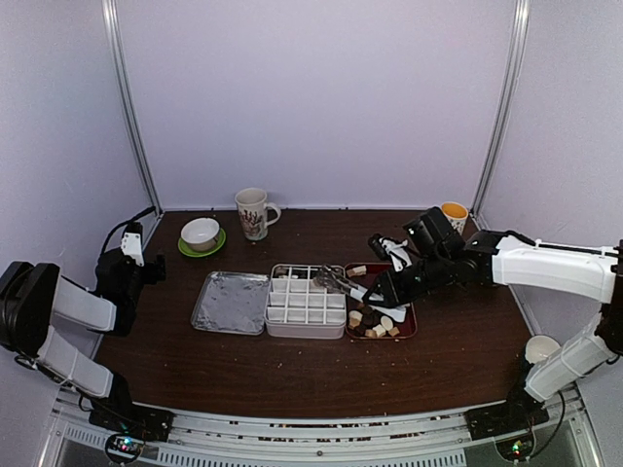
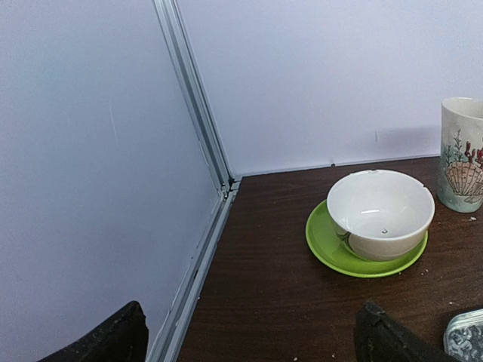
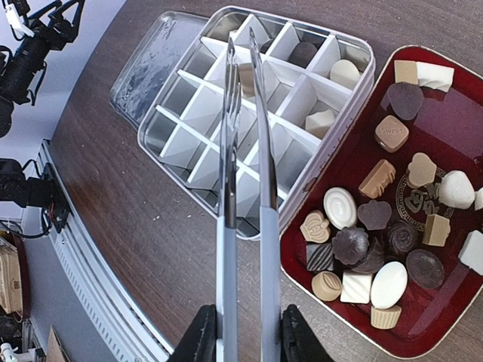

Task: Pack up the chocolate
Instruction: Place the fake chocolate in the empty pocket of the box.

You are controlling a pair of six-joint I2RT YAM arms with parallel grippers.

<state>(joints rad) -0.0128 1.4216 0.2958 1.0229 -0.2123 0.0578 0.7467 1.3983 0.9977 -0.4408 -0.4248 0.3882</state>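
The chocolate (image 3: 351,245) lies as several dark, tan and white pieces in the dark red tray (image 3: 453,113), right of the white divided box (image 3: 332,151). Three pieces rest in far cells of the box, among them a dark one (image 3: 303,53). My right gripper (image 3: 249,335) (image 1: 384,282) is shut on the handles of the metal tongs (image 3: 243,188). The tongs reach out over the box, and a tan piece (image 3: 245,79) shows between their tips. My left gripper (image 2: 249,343) (image 1: 146,268) stands open and holds nothing, at the table's far left by the wall.
The box's silver lid (image 1: 232,302) lies open to its left. A white bowl on a green saucer (image 2: 381,211) and a shell-printed mug (image 1: 253,212) stand at the back left. An orange cup (image 1: 454,214) stands at the back right, and a white cup (image 1: 541,347) by the right arm.
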